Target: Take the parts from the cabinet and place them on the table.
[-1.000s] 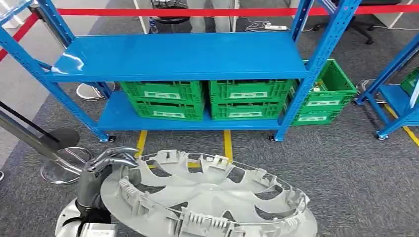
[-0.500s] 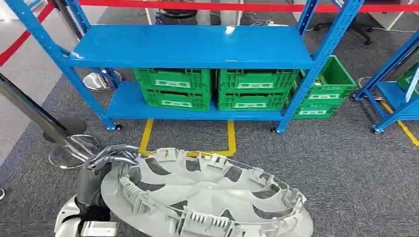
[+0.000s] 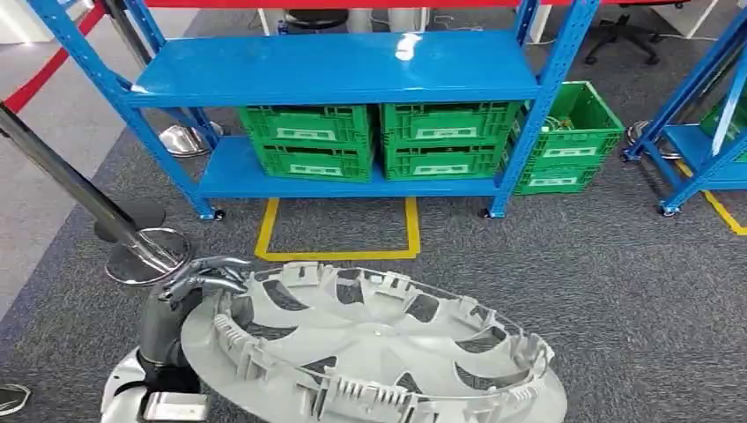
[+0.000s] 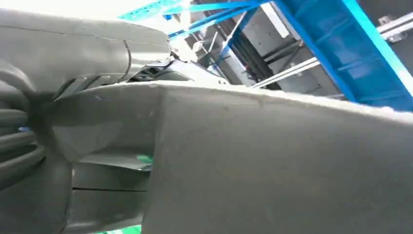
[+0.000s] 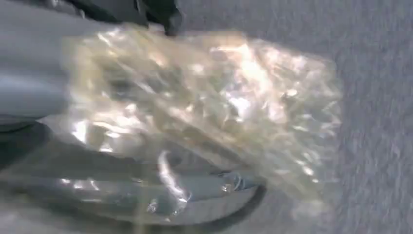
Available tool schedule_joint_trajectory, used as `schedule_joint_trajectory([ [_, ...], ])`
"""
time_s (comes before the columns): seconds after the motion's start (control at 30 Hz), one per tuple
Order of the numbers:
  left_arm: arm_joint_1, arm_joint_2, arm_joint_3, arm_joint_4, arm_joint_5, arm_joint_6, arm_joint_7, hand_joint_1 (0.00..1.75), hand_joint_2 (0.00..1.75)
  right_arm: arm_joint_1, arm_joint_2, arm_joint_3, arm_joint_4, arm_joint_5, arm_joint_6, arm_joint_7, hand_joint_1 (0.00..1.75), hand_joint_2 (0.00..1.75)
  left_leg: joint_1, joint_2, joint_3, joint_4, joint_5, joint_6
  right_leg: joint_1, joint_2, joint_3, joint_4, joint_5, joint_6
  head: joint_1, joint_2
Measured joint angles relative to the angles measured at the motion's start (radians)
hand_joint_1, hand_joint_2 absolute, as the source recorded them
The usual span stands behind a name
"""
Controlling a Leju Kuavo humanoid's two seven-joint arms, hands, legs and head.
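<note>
A large grey plastic wheel cover (image 3: 370,344) lies tilted across the lower head view, ribbed inner side up. My left hand (image 3: 198,280) grips its rim at the left edge, fingers curled over the lip. In the left wrist view the cover's grey surface (image 4: 272,161) passes close under the thumb (image 4: 73,48). In the right wrist view my right hand (image 5: 29,73) holds a crinkled clear plastic bag (image 5: 209,97) above grey carpet; the bag hides the fingers, and something shiny shows through it.
A blue shelving rack (image 3: 335,66) stands ahead with green crates (image 3: 308,141) on its bottom shelf and another green crate (image 3: 573,141) beside it. A yellow taped square (image 3: 339,254) marks the carpet. A stanchion base (image 3: 145,256) sits left, a second blue rack (image 3: 705,150) right.
The whole view has shifted: the rack sits higher and farther in the picture and more of the yellow square shows. My left hand keeps the same grip on the wheel cover.
</note>
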Motion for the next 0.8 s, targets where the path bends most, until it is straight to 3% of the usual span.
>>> schedule_joint_trajectory([
  [0.03, 0.000, 0.000, 0.001, 0.000, 0.004, -0.001, -0.002, 1.75, 1.75, 0.000, 0.000, -0.005, 0.000, 0.000, -0.002, -0.004, 0.00, 0.00, 0.002, 0.000, -0.012, 0.079, -0.058, -0.004, 0.001, -0.001, -0.006, 0.003, 0.013, -0.002, 0.002, 0.000],
  [0.07, 0.000, 0.000, 0.002, 0.002, 0.008, -0.003, -0.003, 1.75, 1.75, 0.000, 0.000, -0.008, 0.000, 0.000, -0.002, -0.007, 0.00, 0.00, 0.003, 0.000, -0.020, 0.151, -0.085, -0.006, 0.003, -0.001, -0.023, 0.005, 0.025, -0.002, 0.000, 0.000],
  [0.1, 0.000, 0.000, 0.002, 0.003, 0.014, -0.007, -0.005, 1.75, 1.75, 0.001, 0.000, -0.011, 0.000, 0.001, -0.003, -0.011, 0.00, 0.00, 0.003, 0.000, -0.019, 0.198, -0.076, -0.007, 0.004, -0.001, -0.041, 0.010, 0.034, -0.002, 0.001, 0.000],
  [0.13, 0.000, 0.000, 0.002, 0.005, 0.018, -0.011, -0.006, 1.75, 1.75, 0.002, 0.000, -0.016, 0.000, 0.001, -0.004, -0.014, 0.00, 0.00, 0.003, 0.000, -0.003, 0.207, -0.041, -0.005, 0.006, -0.001, -0.060, 0.016, 0.043, -0.001, 0.000, 0.000],
  [0.17, -0.001, 0.000, 0.002, 0.007, 0.020, -0.014, -0.009, 1.75, 1.75, 0.004, 0.000, -0.021, 0.000, 0.001, -0.005, -0.016, 0.00, 0.00, 0.003, 0.000, 0.028, 0.178, 0.003, 0.000, 0.008, -0.002, -0.079, 0.023, 0.051, -0.001, 0.000, 0.000],
  [0.2, -0.001, 0.000, 0.002, 0.008, 0.021, -0.016, -0.010, 1.75, 1.75, 0.005, 0.000, -0.023, 0.000, 0.002, -0.005, -0.017, 0.00, 0.00, 0.002, 0.000, 0.077, 0.114, 0.036, 0.008, 0.010, -0.001, -0.095, 0.028, 0.059, -0.001, 0.000, 0.000],
  [0.23, -0.002, 0.000, 0.002, 0.008, 0.021, -0.016, -0.011, 1.75, 1.75, 0.006, 0.000, -0.025, 0.000, 0.002, -0.005, -0.017, 0.00, 0.00, -0.001, -0.001, 0.137, 0.031, 0.042, 0.019, 0.011, 0.000, -0.104, 0.030, 0.067, 0.000, 0.000, 0.000],
  [0.27, -0.004, -0.001, 0.002, 0.008, 0.022, -0.016, -0.013, 1.75, 1.75, 0.008, 0.002, -0.028, 0.000, 0.003, -0.005, -0.018, 0.00, 0.00, -0.007, -0.002, 0.206, -0.063, 0.008, 0.033, 0.014, 0.002, -0.109, 0.032, 0.072, 0.004, 0.002, 0.000],
  [0.3, -0.007, -0.002, 0.001, 0.008, 0.023, -0.016, -0.017, 1.75, 1.75, 0.010, 0.001, -0.032, 0.000, 0.003, -0.008, -0.020, 0.00, 0.00, -0.007, -0.002, 0.245, -0.132, -0.012, 0.038, 0.015, 0.003, -0.111, 0.035, 0.079, 0.010, 0.000, 0.000],
  [0.37, -0.013, -0.005, 0.001, 0.010, 0.029, -0.018, -0.023, 1.75, 1.75, 0.012, 0.001, -0.037, 0.000, 0.008, -0.014, -0.025, 0.00, 0.00, -0.012, -0.002, 0.235, -0.142, -0.017, 0.039, 0.012, 0.002, -0.122, 0.034, 0.098, 0.023, -0.001, 0.000],
  [0.43, -0.014, -0.008, 0.003, 0.015, 0.037, -0.024, -0.027, 1.75, 1.75, 0.019, -0.004, -0.048, 0.000, 0.012, -0.023, -0.032, 0.00, 0.00, -0.003, 0.005, 0.225, -0.156, 0.009, 0.050, 0.012, 0.005, -0.131, 0.036, 0.101, 0.034, 0.000, 0.000],
  [0.47, -0.016, -0.010, 0.004, 0.018, 0.041, -0.027, -0.030, 1.75, 1.75, 0.024, -0.006, -0.053, 0.000, 0.013, -0.026, -0.034, 0.00, 0.00, -0.003, 0.009, 0.214, -0.156, 0.016, 0.056, 0.010, 0.009, -0.151, 0.062, 0.066, 0.039, 0.003, 0.000],
  [0.5, -0.017, -0.013, 0.005, 0.021, 0.049, -0.031, -0.034, 1.75, 1.75, 0.028, -0.006, -0.058, 0.000, 0.020, -0.030, -0.031, 0.00, 0.00, -0.003, 0.010, 0.205, -0.154, 0.024, 0.060, 0.009, 0.009, -0.174, 0.124, 0.016, 0.044, 0.008, 0.000],
  [0.57, -0.019, -0.018, 0.006, 0.028, 0.066, -0.035, -0.039, 1.75, 1.75, 0.044, -0.006, -0.075, -0.014, 0.040, -0.044, -0.013, 0.00, 0.00, -0.006, 0.016, 0.181, -0.152, 0.040, 0.062, 0.006, 0.009, -0.237, 0.304, -0.074, 0.054, 0.007, 0.000],
  [0.6, -0.019, -0.019, 0.006, 0.032, 0.069, -0.036, -0.039, 1.75, 1.75, 0.054, -0.006, -0.085, -0.025, 0.049, -0.052, 0.000, 0.00, 0.00, -0.006, 0.020, 0.171, -0.150, 0.045, 0.060, 0.005, 0.009, -0.247, 0.348, -0.089, 0.058, 0.008, 0.000],
  [0.63, -0.019, -0.022, 0.006, 0.037, 0.072, -0.036, -0.039, 1.75, 1.75, 0.065, -0.006, -0.095, -0.036, 0.055, -0.057, 0.009, 0.00, 0.00, -0.005, 0.024, 0.163, -0.147, 0.050, 0.059, 0.003, 0.009, -0.233, 0.343, -0.083, 0.061, 0.007, 0.000],
  [0.67, -0.019, -0.024, 0.007, 0.042, 0.073, -0.036, -0.040, 1.75, 1.75, 0.076, -0.006, -0.106, -0.049, 0.059, -0.061, 0.016, 0.00, 0.00, -0.004, 0.029, 0.156, -0.143, 0.053, 0.056, 0.000, 0.008, -0.190, 0.290, -0.055, 0.064, 0.007, 0.000],
  [0.7, -0.020, -0.025, 0.007, 0.045, 0.073, -0.036, -0.040, 1.75, 1.75, 0.083, -0.007, -0.113, -0.057, 0.061, -0.063, 0.019, 0.00, 0.00, -0.003, 0.034, 0.151, -0.138, 0.054, 0.054, -0.002, 0.003, -0.133, 0.204, -0.021, 0.065, 0.007, 0.000],
  [0.73, -0.020, -0.025, 0.007, 0.048, 0.074, -0.036, -0.040, 1.75, 1.75, 0.086, -0.007, -0.120, -0.066, 0.064, -0.063, 0.021, 0.00, 0.00, -0.001, 0.041, 0.148, -0.130, 0.053, 0.051, -0.005, -0.013, -0.067, 0.101, 0.013, 0.068, 0.008, 0.000],
  [0.77, -0.021, -0.026, 0.008, 0.049, 0.075, -0.036, -0.040, 1.75, 1.75, 0.085, -0.007, -0.124, -0.072, 0.066, -0.064, 0.023, 0.00, 0.00, -0.003, 0.048, 0.143, -0.123, 0.051, 0.044, -0.003, -0.040, -0.035, 0.037, -0.004, 0.072, 0.008, 0.000],
  [0.8, -0.023, -0.027, 0.008, 0.050, 0.075, -0.035, -0.040, 1.75, 1.75, 0.086, -0.006, -0.128, -0.081, 0.069, -0.067, 0.029, 0.00, 0.00, -0.010, 0.051, 0.135, -0.107, 0.049, 0.037, -0.001, -0.033, -0.028, 0.028, 0.003, 0.055, 0.009, 0.000],
])
